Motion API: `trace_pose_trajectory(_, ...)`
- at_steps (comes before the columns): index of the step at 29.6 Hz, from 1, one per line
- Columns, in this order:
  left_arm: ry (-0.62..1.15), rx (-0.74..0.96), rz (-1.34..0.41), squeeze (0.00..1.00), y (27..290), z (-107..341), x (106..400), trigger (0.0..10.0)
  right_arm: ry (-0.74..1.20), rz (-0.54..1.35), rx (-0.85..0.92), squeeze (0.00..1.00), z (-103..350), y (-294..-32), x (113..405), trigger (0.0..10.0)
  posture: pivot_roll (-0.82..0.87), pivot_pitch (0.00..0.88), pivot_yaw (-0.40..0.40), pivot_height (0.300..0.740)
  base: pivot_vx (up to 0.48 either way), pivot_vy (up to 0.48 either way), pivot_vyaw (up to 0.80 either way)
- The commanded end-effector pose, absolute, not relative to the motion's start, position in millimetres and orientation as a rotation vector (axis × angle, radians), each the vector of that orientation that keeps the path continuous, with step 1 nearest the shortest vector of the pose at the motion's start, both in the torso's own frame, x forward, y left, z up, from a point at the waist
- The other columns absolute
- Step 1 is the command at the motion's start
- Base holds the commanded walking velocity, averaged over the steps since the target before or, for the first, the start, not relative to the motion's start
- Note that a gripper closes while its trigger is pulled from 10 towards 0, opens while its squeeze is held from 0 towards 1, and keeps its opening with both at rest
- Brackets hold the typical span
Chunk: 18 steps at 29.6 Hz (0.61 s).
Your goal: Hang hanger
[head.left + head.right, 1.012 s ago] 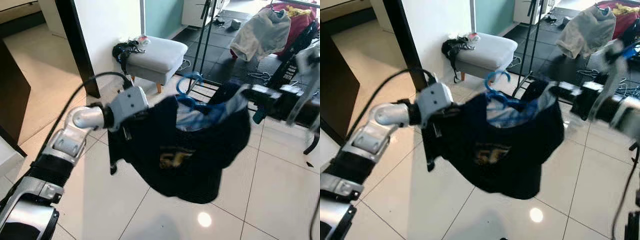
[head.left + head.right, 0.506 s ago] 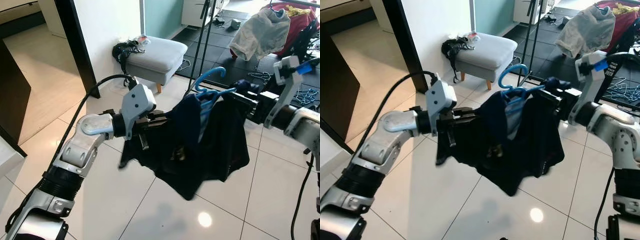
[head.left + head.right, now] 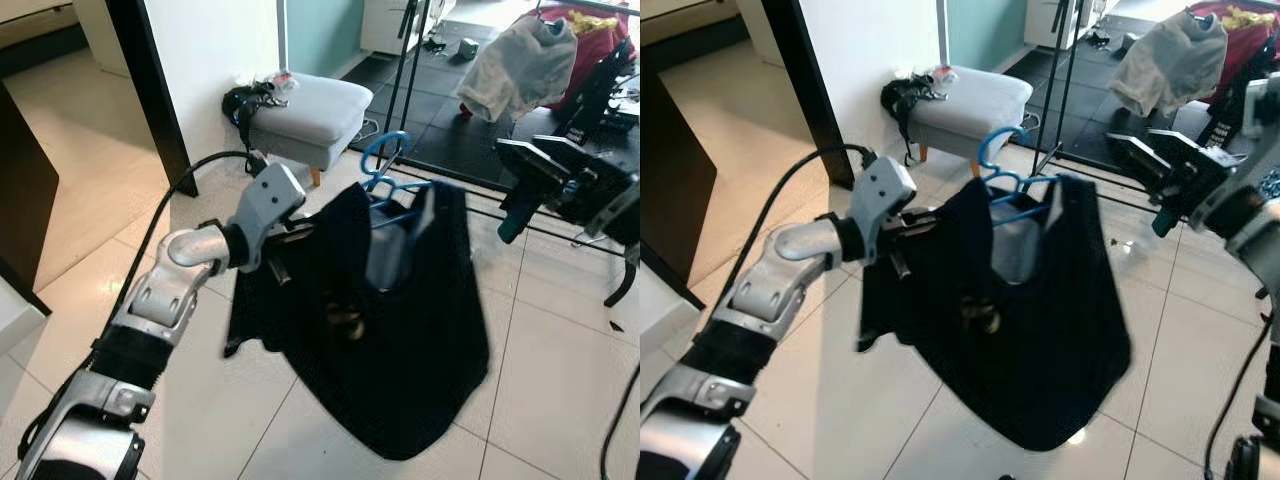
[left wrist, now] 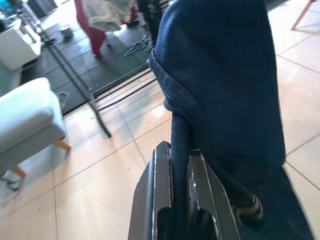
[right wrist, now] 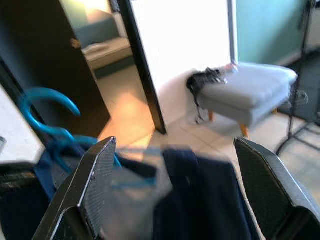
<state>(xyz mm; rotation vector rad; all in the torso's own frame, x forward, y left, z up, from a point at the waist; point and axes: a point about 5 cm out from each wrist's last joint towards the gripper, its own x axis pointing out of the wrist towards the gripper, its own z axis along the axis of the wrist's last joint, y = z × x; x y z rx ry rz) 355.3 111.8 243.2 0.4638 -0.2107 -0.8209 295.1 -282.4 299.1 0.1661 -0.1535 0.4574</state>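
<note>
Navy cloth is bunching between the closed fingers of my left gripper (image 4: 179, 200), which is holding the dark shirt (image 3: 400, 330) on its blue hanger (image 3: 385, 170) above the floor tiles, while my right gripper (image 5: 175, 190) is spreading wide, touching nothing.

Open tiled floor (image 3: 560, 380) lies below; ahead, a grey footstool (image 3: 305, 115) and black clothes rack (image 3: 400, 90) block the way.

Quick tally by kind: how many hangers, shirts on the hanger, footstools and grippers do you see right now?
Hangers: several, blue hanger in the shirt and more in a pile on the dark floor behind
Shirts: 1, dark shirt
Footstools: 1, grey footstool
Grippers: 2, left gripper, right gripper
Total: more than 5
</note>
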Motion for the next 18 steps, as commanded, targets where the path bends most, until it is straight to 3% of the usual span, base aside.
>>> trace_pose_trajectory(1,-0.246,0.454,-0.739,0.0,123.4,261.4,361.1,10.0,-0.168,0.399,0.177,1.0,296.4,-291.7,288.8,10.0,-0.03,0.151,-0.001,0.74,0.0,0.0,0.0)
trace_pose_trajectory(6,-0.295,0.362,-0.718,0.0,117.1,276.3,359.2,10.0,-0.091,0.328,0.256,1.0,268.2,-292.4,287.3,10.0,-0.04,0.154,0.0,0.74,0.0,0.0,0.0)
trace_pose_trajectory(7,-0.312,0.334,-0.717,0.0,114.7,280.6,357.8,10.0,-0.061,0.316,0.275,0.69,258.1,-290.0,287.2,10.0,-0.04,0.154,0.0,0.74,0.0,0.0,0.0)
trace_pose_trajectory(10,-0.34,0.299,-0.719,0.0,111.0,286.8,355.6,10.0,-0.046,0.31,0.349,0.69,247.1,-285.1,287.8,10.0,-0.04,0.154,0.002,0.74,0.0,0.0,0.0)
trace_pose_trajectory(11,-0.376,0.265,-0.735,0.0,105.7,293.4,351.6,10.0,-0.054,0.32,0.436,0.0,237.4,-277.7,288.8,10.0,-0.03,0.155,0.001,0.74,0.0,0.0,0.0)
trace_pose_trajectory(13,-0.433,0.226,-0.777,0.0,97.0,302.2,343.8,10.0,-0.089,0.344,0.583,0.0,227.9,-267.9,290.5,10.0,-0.03,0.152,0.0,0.74,0.0,0.0,0.0)
trace_pose_trajectory(18,-0.48,0.198,-0.813,0.0,89.4,310.8,337.8,10.0,-0.098,0.362,0.716,0.0,216.4,-258.6,296.0,10.0,-0.02,0.15,-0.007,0.74,0.0,0.0,0.0)
